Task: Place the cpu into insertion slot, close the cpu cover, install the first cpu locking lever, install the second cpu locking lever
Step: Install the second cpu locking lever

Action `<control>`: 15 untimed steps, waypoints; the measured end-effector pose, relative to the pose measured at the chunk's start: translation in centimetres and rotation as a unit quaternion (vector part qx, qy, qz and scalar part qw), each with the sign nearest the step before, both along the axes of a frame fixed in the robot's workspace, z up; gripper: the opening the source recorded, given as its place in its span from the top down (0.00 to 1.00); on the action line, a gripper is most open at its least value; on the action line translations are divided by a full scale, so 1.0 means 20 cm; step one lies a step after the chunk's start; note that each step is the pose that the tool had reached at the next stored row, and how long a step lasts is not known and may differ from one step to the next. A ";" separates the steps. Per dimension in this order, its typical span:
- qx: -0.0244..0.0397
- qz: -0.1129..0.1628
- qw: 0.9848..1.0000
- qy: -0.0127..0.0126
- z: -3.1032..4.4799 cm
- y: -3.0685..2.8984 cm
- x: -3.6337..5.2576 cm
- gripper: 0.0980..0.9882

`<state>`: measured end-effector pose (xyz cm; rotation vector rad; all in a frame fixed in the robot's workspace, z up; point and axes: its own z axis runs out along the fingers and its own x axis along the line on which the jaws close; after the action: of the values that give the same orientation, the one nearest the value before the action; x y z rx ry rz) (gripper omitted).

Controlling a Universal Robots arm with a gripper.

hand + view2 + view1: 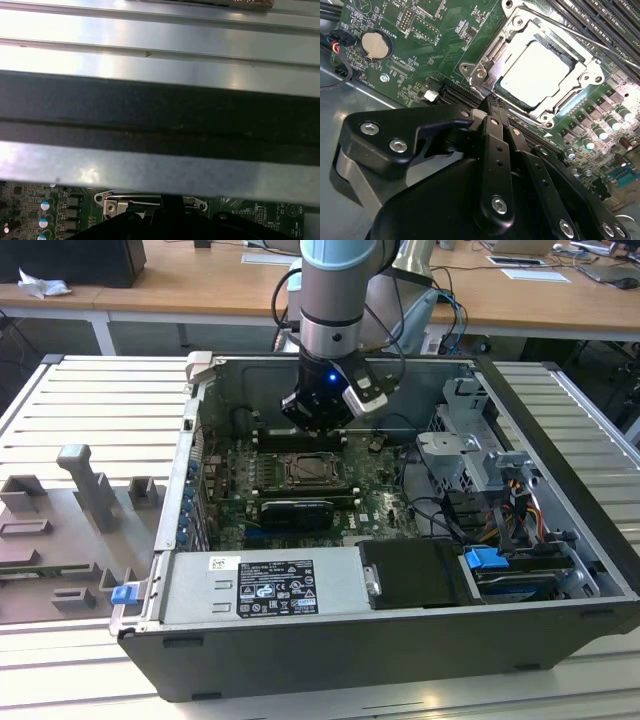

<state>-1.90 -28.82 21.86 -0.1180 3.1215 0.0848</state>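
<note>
Exterior view: the robot arm reaches down into an open computer case [560, 430] lying on a slatted metal table [90, 400], its gripper [318, 422] hanging just above the far edge of the insertion slot [305, 471] at the middle of the green motherboard [235, 475]. A black expansion card [296, 513] lies just on the near side of the socket; a grey drive cage [462, 440] stands toward the exterior view's right, and a power supply [262, 585] runs along the near wall of the case. Grey fixture blocks [95, 485] sit on the table at the exterior view's left.

Seen in the second wrist view, the cpu [537, 73] sits inside the socket, its pale metal face showing through the cut-out of the cpu cover [585, 75], which lies flat over it. The gripper's black fingers [492, 122] are drawn together to a narrow tip with nothing between them, close to the socket's rim; whether the tip touches the metal cannot be told. A round coin battery [374, 44] sits on the board well away from the socket, and long memory slots [605, 22] run past the socket's other side.

The first wrist view looks along the case wall [160, 115], with a strip of the board and part of the silver socket frame [132, 202] beneath it.
</note>
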 end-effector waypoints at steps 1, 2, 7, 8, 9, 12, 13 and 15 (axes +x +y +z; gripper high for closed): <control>0.000 0.000 1.000 0.000 0.000 -0.003 0.000 0.99; 0.000 0.000 1.000 0.000 0.000 -0.009 0.000 0.99; 0.000 0.000 1.000 0.000 0.000 -0.023 0.000 0.99; 0.000 0.000 1.000 0.000 0.000 -0.026 0.000 0.99; 0.000 0.000 1.000 0.000 0.000 -0.030 0.000 0.99; 0.000 0.000 1.000 0.000 0.000 -0.037 0.000 0.99; 0.000 0.000 1.000 0.000 -0.001 -0.039 0.000 0.99; 0.000 0.000 1.000 0.000 0.007 -0.040 0.000 0.99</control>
<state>-1.90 -29.62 22.00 -0.1178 3.1215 0.0848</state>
